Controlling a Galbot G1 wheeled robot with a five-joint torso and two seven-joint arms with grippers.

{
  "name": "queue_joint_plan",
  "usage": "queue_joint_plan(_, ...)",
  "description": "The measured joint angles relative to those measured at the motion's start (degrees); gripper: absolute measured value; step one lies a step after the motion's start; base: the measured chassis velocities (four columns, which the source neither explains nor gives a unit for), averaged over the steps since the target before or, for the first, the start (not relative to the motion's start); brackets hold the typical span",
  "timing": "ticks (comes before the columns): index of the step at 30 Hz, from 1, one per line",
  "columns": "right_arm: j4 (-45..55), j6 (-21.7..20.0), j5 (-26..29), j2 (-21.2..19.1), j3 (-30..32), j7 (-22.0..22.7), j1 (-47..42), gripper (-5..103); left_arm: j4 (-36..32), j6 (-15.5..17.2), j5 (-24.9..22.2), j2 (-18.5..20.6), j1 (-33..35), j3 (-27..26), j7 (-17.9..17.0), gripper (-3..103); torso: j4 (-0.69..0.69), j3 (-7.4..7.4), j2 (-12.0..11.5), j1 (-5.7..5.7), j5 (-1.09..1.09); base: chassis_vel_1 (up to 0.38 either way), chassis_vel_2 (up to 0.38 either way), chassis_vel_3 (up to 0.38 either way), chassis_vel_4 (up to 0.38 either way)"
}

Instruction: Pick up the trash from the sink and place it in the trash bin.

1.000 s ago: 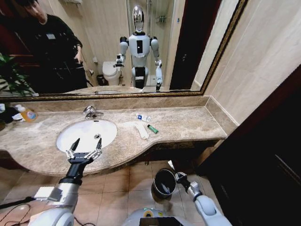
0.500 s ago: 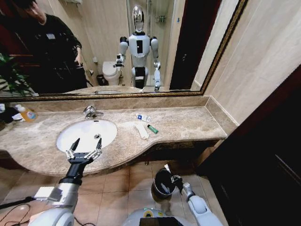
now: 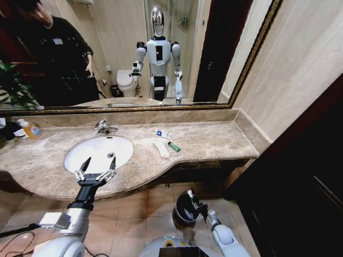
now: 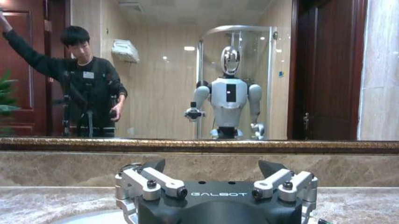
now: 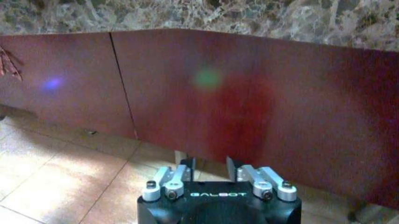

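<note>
The left arm is reaching forward and up, its left end effector spreading both fingers wide apart. The right arm is hanging low near the floor, its right end effector keeping its fingers narrowly parted, gripping nothing.

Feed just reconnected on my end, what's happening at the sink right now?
The left end effector hovers open at the front rim of the sink, holding nothing. The right end effector is low beside the trash bin on the floor, fingers slightly apart and empty. Several trash bits lie on the marble counter, right of the basin.
</note>
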Motion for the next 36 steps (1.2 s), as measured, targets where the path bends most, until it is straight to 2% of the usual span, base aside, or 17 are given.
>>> queue_joint_plan(2,0.02,0.06,0.14,-0.03,-0.01,-0.02,-0.29,44,0.00,0.00,0.00,0.00,0.00,0.00,0.00,100,0.00,0.00,0.00,0.00,0.00,0.000,0.000,0.000,0.000)
queue_joint_plan(4,0.02,0.11,0.19,-0.03,-0.01,-0.02,-0.37,44,0.00,0.00,0.00,0.00,0.00,0.00,0.00,100,0.00,0.00,0.00,0.00,0.00,0.000,0.000,0.000,0.000)
queue_joint_plan(8,0.30,0.31,0.44,-0.16,0.04,-0.04,-0.72,66,0.00,0.00,0.00,0.00,0.00,0.00,0.00,100,0.00,0.00,0.00,0.00,0.00,0.000,0.000,0.000,0.000)
queue_joint_plan(9,0.30,0.31,0.44,-0.16,0.04,-0.04,-0.72,66,0.00,0.00,0.00,0.00,0.00,0.00,0.00,100,0.00,0.00,0.00,0.00,0.00,0.000,0.000,0.000,0.000)
queue_joint_plan(11,0.67,0.31,0.61,-0.27,0.07,-0.03,-0.84,77,0.00,0.00,0.00,0.00,0.00,0.00,0.00,100,0.00,0.00,0.00,0.00,0.00,0.000,0.000,0.000,0.000)
queue_joint_plan(12,0.67,0.31,0.61,-0.27,0.07,-0.03,-0.84,77,0.00,0.00,0.00,0.00,0.00,0.00,0.00,100,0.00,0.00,0.00,0.00,0.00,0.000,0.000,0.000,0.000)
queue_joint_plan(14,1.02,0.24,0.72,-0.35,0.07,-0.01,-0.98,88,0.00,0.00,0.00,0.00,0.00,0.00,0.00,100,0.00,0.00,0.00,0.00,0.00,0.000,0.000,0.000,0.000)
queue_joint_plan(15,1.20,0.15,0.77,-0.37,0.07,0.00,-1.06,88,0.00,0.00,0.00,0.00,0.00,0.00,0.00,100,0.00,0.00,0.00,0.00,0.00,0.000,0.000,0.000,0.000)
queue_joint_plan(19,1.44,0.05,0.80,-0.36,0.07,0.02,-1.13,99,0.00,0.00,0.00,0.00,0.00,0.00,0.00,100,0.00,0.00,0.00,0.00,0.00,0.000,0.000,0.000,0.000)
queue_joint_plan(30,1.81,-0.33,0.80,-0.30,-0.04,0.44,-1.37,100,0.00,0.00,0.00,0.00,0.00,0.00,0.00,100,0.00,0.00,0.00,0.00,0.01,0.000,0.000,0.000,0.000)
queue_joint_plan(36,6.99,-1.68,2.64,-1.54,-0.15,0.54,-3.64,100,0.00,0.00,0.00,0.00,0.00,0.00,0.00,100,0.00,0.00,0.00,0.00,0.01,0.000,0.000,0.000,0.000)
